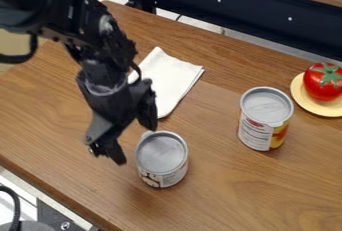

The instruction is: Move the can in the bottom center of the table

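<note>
The black gripper hangs just to the left of the nearer can, its two fingers apart with nothing visible between them. That can stands upright on the wooden table at the lower middle of the view, its silver lid up and a pale label on its side. Whether a finger touches it, I cannot tell. A second can, with a white, red and yellow label, stands upright farther to the right.
A folded white cloth lies behind the gripper, partly covered by it. At the right edge a red tomato rests on a yellow plate. The table's front edge runs along the lower left, with a dark metal frame beyond its back edge.
</note>
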`<act>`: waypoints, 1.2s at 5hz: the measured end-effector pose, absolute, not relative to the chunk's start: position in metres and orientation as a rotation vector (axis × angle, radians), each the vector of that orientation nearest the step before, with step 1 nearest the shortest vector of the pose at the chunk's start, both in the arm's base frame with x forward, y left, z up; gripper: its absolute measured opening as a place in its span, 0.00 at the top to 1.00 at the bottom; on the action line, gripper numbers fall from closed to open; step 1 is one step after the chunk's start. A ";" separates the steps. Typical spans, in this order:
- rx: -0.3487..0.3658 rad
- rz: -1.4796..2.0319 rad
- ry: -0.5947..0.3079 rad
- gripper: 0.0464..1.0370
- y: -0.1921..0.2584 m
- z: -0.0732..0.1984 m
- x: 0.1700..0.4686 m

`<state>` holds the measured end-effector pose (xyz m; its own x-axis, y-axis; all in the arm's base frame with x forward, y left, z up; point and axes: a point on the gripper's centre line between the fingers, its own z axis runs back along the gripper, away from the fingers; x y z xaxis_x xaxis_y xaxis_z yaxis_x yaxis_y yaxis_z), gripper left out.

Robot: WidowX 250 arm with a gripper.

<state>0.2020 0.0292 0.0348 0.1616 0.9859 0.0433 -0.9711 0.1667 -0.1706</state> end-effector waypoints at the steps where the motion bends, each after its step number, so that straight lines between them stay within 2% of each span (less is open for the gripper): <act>1: -0.061 1.238 -0.258 0.04 0.021 0.042 0.202; 2: 0.028 0.972 -0.249 0.04 0.022 0.040 0.198; 3: 0.060 0.746 -0.259 0.04 0.030 0.038 0.199; 5: -0.006 0.641 -0.237 0.04 0.061 0.042 0.191; 6: 0.003 0.595 -0.262 0.04 0.070 0.045 0.199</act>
